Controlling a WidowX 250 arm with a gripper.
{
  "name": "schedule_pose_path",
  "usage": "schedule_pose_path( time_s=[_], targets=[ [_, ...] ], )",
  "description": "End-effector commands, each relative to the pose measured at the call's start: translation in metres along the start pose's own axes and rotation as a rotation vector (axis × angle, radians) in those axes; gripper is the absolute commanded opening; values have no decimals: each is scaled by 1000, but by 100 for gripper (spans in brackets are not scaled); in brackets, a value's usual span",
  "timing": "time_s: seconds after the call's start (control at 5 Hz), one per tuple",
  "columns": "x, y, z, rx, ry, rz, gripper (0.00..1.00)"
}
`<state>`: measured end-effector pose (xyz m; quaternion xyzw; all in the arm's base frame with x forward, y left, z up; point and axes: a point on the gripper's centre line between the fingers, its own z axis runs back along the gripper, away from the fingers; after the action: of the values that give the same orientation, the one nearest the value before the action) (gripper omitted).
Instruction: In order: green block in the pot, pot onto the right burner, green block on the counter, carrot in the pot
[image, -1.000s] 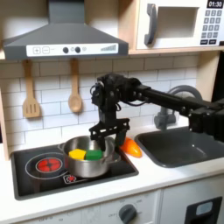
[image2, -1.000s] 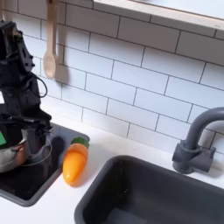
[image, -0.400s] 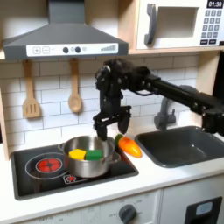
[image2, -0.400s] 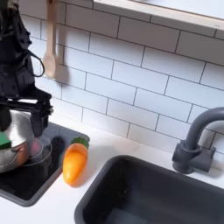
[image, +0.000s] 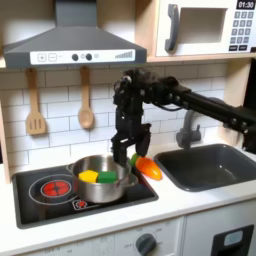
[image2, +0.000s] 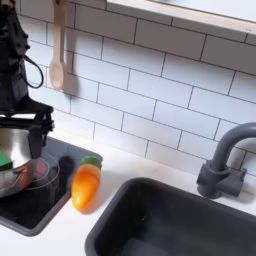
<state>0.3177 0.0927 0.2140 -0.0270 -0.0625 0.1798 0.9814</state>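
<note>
- Toy kitchen: white tile wall, range hood, microwave up top, two wooden utensils hanging on the wall; pale counter (image: 190, 205) carries a black cooktop (image: 140, 200) and a dark sink (image2: 170, 225) with a grey faucet (image2: 222, 160).
- Arm reaches in from the first exterior view's right, elbow high, wrist pointing straight down, a posture that suits a top-down approach to the pot area.
- Pot (image: 100, 178) sits on the cooktop's right part in the first exterior view, about where the right burner would be; that burner's rings show partly beside it, so it sits off-centre to the left. The other burner (image: 52, 187) lies bare at the first exterior view's left.
- Carrot (image2: 85, 186) lies on the counter at the cooktop's edge, just beside the pot, green stub toward the wall, easy to reach for the last step.
- Gripper (image: 127, 153) hangs above the pot's far rim, between pot and carrot, clear of both; fingers spread, nothing held.
- Green block (image: 106, 177) rests inside the pot next to a yellow chunk (image: 89, 176).
- Judgement: block-in and slide look done; an empty, open gripper over the pot fits lining up to pick the block out. The yellow chunk touching the block could get nudged or grabbed with it.
</note>
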Motion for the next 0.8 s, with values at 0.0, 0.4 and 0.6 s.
schedule_pose_path(
  time_s=[0.0, 0.4, 0.6],
  targets=[
    [7, 20, -13, 48, -36, 126, 100],
    [21, 15, -16, 69, -53, 182, 100],
    [25, 18, -17, 81, -58, 239, 100]
  ],
)
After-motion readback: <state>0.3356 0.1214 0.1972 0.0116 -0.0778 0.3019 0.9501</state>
